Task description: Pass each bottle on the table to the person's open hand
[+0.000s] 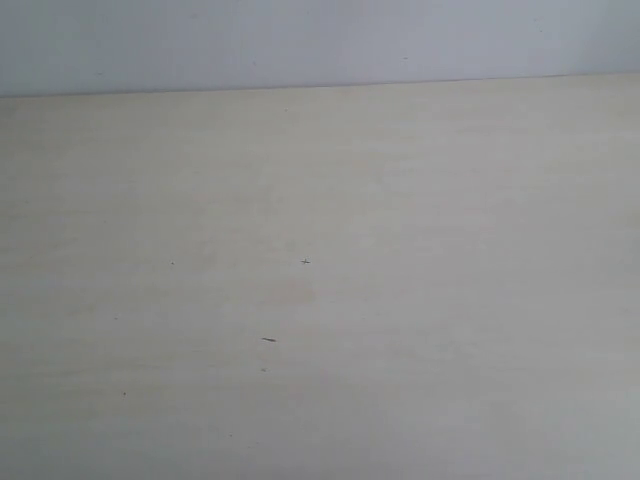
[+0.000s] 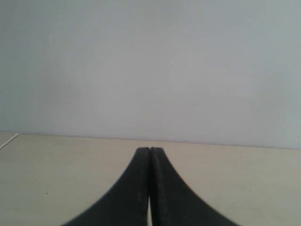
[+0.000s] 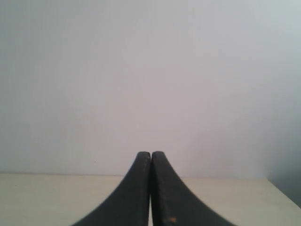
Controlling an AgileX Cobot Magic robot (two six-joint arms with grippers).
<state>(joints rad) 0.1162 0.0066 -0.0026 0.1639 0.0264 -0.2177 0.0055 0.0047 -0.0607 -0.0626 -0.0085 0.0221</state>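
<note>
The pale beige bench fills nearly the whole exterior view, from the bottom edge up to a straight far edge near the top of the frame, where a grey-white wall runs across as a narrow band. A few tiny dark specks sit around the centre of the frame, and a short dark mark lies just below them. In the left wrist view, the left end effector has its two black fingers pressed flat together with only a hairline seam between them. It holds nothing, and bare bench surface stretches ahead of the tips to the wall. The right end effector is closed the same way and also holds nothing. One of its fingers carries a small orange fleck, and bench and wall lie beyond it. I cannot tell from these views where the bottles stand relative to either end effector.
</note>
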